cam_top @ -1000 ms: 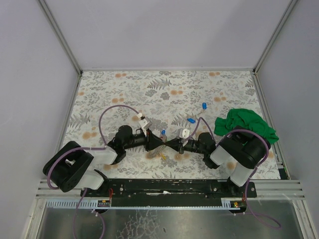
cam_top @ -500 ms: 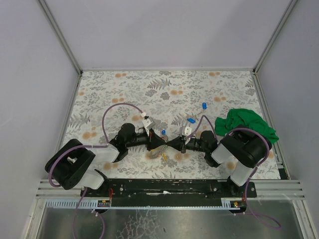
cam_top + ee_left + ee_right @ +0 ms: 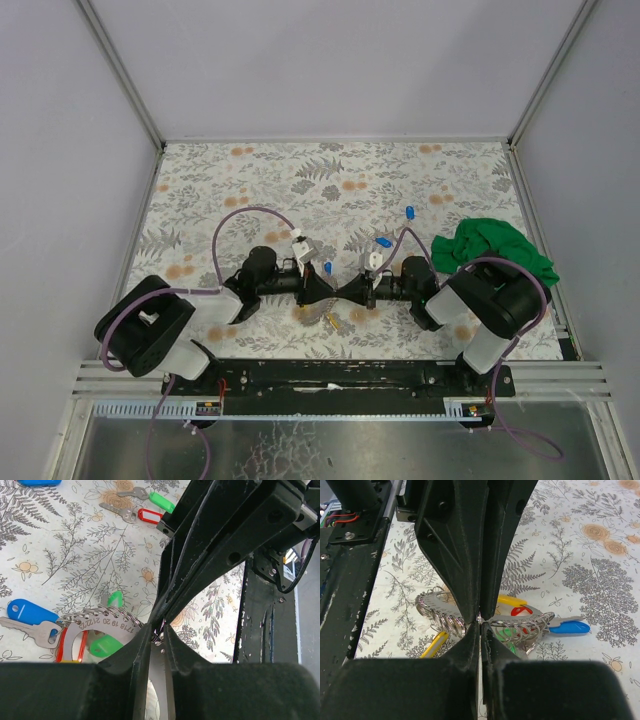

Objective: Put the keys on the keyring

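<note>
Keyring of thin silvery metal loops hung with small coloured plastic tags point(image 3: 332, 318) lies on the fern-and-flower patterned desk point(image 3: 250, 180), toward its near edge, in a booth of plain pale walls point(image 3: 330, 60). Three small blue-tagged keys point(image 3: 383, 243) lie beyond the keyring, and a crumpled green cloth point(image 3: 495, 252) sits well to its right. Both black arms stretch low and level over the desk, and the left fingers point(image 3: 320, 290) and right fingers point(image 3: 358, 291) meet tip to tip just above the keyring.

From the left wrist, the keyring lies to the left of the meeting tips, a numbered metal plate among its loops, with green and red tags and a blue-tagged key beside it. A green-tagged key point(image 3: 161, 501) and a red-tagged key point(image 3: 145, 515) lie farther off. The left fingers are almost closed, the numbered metal plate showing behind them.

From the right wrist, the keyring's loops spread on both sides of the tips, with yellow, red and green tags. The right fingers are pressed fully together; whether they pinch a loop I cannot tell.
</note>
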`<state>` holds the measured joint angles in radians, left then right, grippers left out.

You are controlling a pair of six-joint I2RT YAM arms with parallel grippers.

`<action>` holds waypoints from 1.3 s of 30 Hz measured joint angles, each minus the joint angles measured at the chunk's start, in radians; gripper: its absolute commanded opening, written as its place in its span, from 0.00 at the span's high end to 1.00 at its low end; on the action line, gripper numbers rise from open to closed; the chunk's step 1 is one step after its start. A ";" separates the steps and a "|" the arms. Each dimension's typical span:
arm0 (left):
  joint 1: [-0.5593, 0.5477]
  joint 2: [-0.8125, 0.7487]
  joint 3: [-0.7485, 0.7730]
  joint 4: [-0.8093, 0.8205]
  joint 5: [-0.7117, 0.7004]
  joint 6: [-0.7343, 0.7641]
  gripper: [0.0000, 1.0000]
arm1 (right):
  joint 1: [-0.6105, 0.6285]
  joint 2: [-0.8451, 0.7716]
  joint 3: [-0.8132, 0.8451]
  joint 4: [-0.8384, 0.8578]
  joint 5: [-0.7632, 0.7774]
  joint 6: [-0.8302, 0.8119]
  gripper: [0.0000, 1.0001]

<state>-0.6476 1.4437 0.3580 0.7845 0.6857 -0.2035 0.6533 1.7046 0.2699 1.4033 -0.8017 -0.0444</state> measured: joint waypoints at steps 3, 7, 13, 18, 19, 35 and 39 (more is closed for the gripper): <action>-0.001 0.000 0.004 -0.007 0.009 0.004 0.90 | -0.011 0.000 0.010 -0.016 -0.034 0.000 0.99; -0.006 0.001 0.008 -0.016 0.015 0.013 1.00 | -0.023 0.000 0.019 -0.037 -0.060 0.000 0.98; -0.017 -0.002 0.019 -0.043 0.017 0.039 1.00 | -0.033 -0.018 0.030 -0.094 -0.083 -0.006 0.81; -0.035 -0.021 0.051 -0.130 -0.006 0.062 1.00 | -0.034 -0.058 0.030 -0.158 -0.068 -0.060 0.68; -0.041 -0.024 0.064 -0.158 -0.018 0.068 1.00 | -0.035 -0.075 0.030 -0.185 -0.058 -0.079 0.66; -0.099 -0.069 0.186 -0.467 -0.172 0.164 1.00 | -0.033 -0.392 0.174 -0.797 0.034 -0.480 0.64; -0.099 -0.069 0.187 -0.493 -0.172 0.184 1.00 | -0.033 -0.400 0.206 -0.882 0.030 -0.533 0.65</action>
<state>-0.7467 1.3750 0.5453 0.2916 0.5133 -0.0196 0.6205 1.3045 0.4763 0.5213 -0.7719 -0.5770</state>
